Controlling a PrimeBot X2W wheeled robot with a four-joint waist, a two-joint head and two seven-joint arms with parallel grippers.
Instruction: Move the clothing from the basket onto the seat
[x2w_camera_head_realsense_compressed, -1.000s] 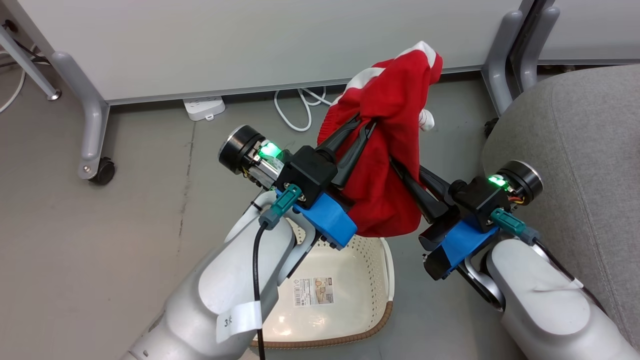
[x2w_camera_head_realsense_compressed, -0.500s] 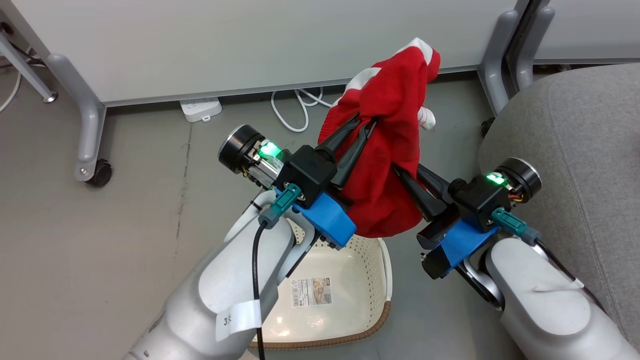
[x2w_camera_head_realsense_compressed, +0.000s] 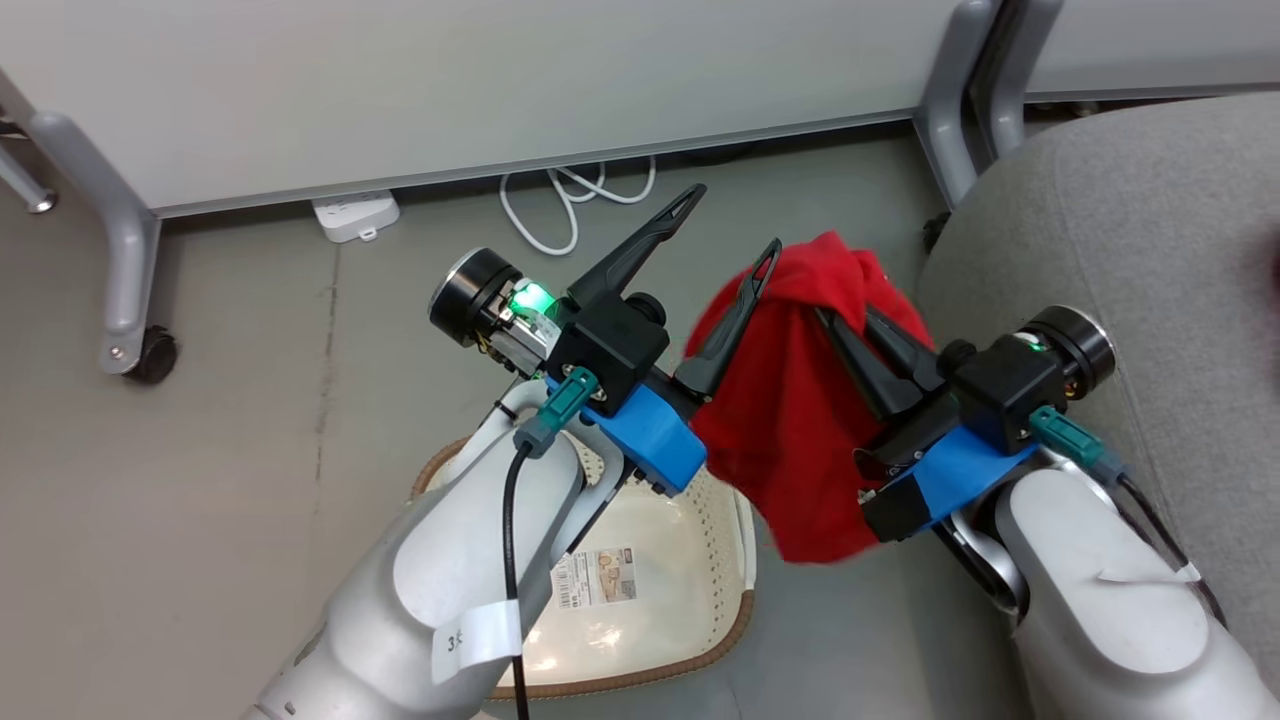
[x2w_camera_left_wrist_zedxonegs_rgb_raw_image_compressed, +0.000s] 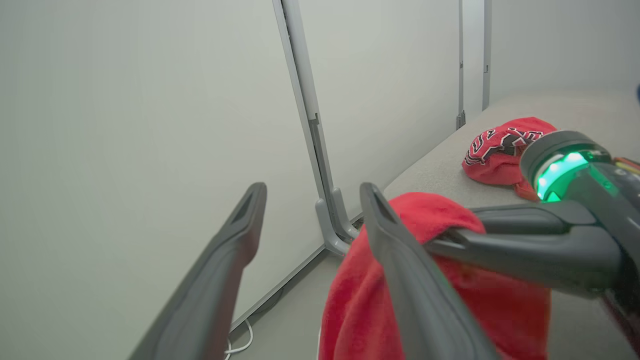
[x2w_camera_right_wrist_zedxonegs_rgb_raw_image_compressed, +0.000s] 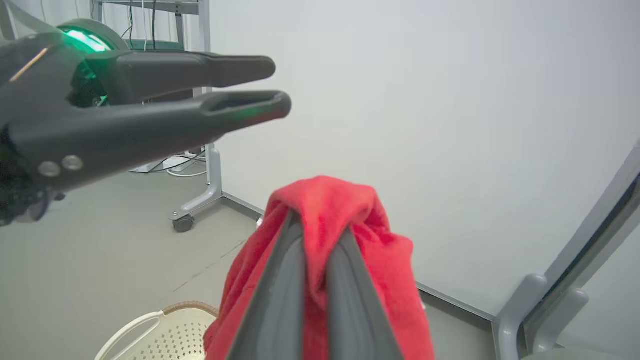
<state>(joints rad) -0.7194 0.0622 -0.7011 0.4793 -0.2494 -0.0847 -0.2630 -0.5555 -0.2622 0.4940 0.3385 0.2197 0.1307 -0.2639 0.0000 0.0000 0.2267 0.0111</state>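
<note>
A red garment hangs in the air from my right gripper, which is shut on its top fold; the same cloth drapes over my closed fingers in the right wrist view. My left gripper stands open just left of the cloth, its right finger alongside the cloth. The cream basket lies on the floor below my left forearm, its paper label showing. The grey seat is at the right. The "BULLS" jersey lies crumpled on the seat.
A white partition stands behind on grey legs, with a caster at the left. A power strip and a looped white cable lie on the floor under it. Bare grey floor stretches to the left.
My left gripper has opened and let go of the red garment. The cloth has dropped and swung right toward the seat, held by the right gripper alone. The camera has shifted too.
</note>
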